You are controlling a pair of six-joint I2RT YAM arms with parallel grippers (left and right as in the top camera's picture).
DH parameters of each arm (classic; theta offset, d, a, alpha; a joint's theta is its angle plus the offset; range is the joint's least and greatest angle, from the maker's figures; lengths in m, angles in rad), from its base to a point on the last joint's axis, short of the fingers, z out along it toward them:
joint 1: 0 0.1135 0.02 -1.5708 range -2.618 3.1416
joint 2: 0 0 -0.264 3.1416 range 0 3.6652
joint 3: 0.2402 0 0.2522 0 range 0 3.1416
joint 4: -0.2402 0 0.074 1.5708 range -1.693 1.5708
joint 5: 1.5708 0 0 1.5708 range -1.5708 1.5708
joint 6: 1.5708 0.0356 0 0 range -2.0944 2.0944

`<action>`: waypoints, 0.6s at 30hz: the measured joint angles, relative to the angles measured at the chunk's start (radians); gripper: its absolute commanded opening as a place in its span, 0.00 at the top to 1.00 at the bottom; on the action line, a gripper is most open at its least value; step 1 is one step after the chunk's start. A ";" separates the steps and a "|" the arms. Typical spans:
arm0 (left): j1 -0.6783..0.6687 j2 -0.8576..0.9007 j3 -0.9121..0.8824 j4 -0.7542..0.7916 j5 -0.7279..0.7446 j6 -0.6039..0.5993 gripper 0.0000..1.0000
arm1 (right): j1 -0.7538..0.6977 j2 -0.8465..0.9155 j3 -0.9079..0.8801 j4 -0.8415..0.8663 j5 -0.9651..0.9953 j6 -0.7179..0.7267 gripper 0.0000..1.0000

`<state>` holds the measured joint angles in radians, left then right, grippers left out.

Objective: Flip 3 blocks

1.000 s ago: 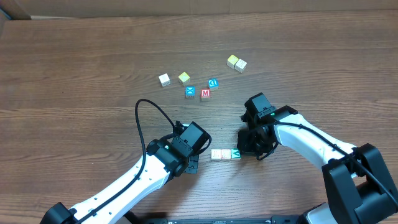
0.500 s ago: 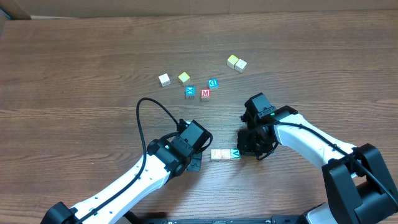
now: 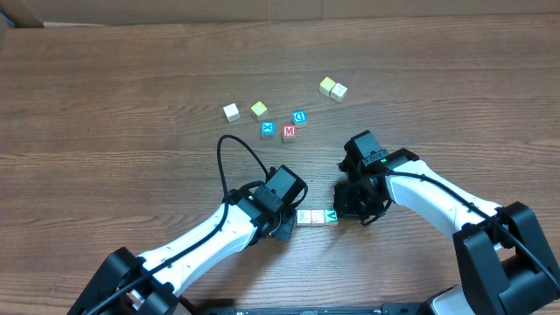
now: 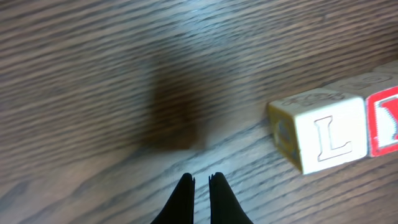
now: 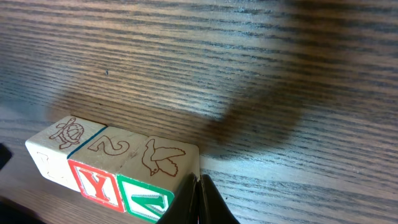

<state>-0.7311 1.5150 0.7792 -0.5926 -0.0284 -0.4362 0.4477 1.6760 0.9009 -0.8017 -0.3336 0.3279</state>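
Wooden blocks (image 3: 317, 216) unmoved, left gripper (image 4: 200, 179) — nearer

Green V block (image 5: 152, 182), red Y block (image 5: 101, 167) (pale tops).

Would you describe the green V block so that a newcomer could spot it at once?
On the table, a row of three touching blocks lies between the left claw and the right claw. The green V block is the end one beside the right claw; its neighbour shows a red Y.

Overhead looks straight down; both close wrist views seemingly share the blocks (image 5: 109, 149).
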 measured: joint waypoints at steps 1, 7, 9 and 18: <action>0.000 0.003 0.000 0.010 0.004 0.006 0.96 | 0.000 0.000 0.000 0.000 0.000 0.000 0.96; 0.000 0.005 -0.001 0.055 0.046 0.048 0.96 | 0.000 0.000 0.000 0.000 0.000 0.005 0.96; 0.000 0.005 -0.001 0.061 0.055 0.055 0.96 | 0.000 0.000 0.000 0.000 0.000 0.006 0.96; 0.000 0.005 -0.001 0.063 0.082 0.012 0.96 | 0.000 0.000 0.000 0.000 0.000 0.012 0.96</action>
<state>-0.7311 1.5196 0.7784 -0.5293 0.0536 -0.4244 0.4477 1.6760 0.9009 -0.8017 -0.3336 0.3397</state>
